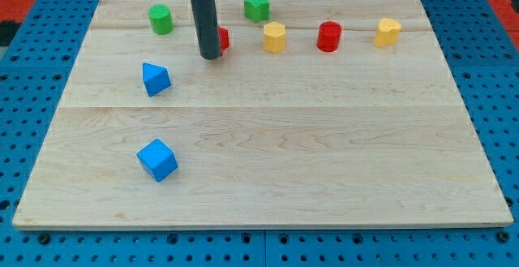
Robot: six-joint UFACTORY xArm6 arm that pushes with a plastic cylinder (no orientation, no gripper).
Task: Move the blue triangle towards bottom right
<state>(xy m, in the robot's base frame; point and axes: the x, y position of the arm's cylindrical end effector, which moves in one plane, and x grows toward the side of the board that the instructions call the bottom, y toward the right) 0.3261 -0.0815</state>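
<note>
The blue triangle (156, 79) is a small bright wedge, lying in the upper left of the wooden board (284, 153). My tip (211, 57) is a bare rod with nothing to open or close; it stands just up and right of the triangle, apart from it, hiding most of a red block (223, 38). Two blue blocks: triangle and cube (157, 159), lower left. Two green (161, 19) (257, 6), two yellow (275, 36) (388, 32), two red counting the cylinder (328, 36).
</note>
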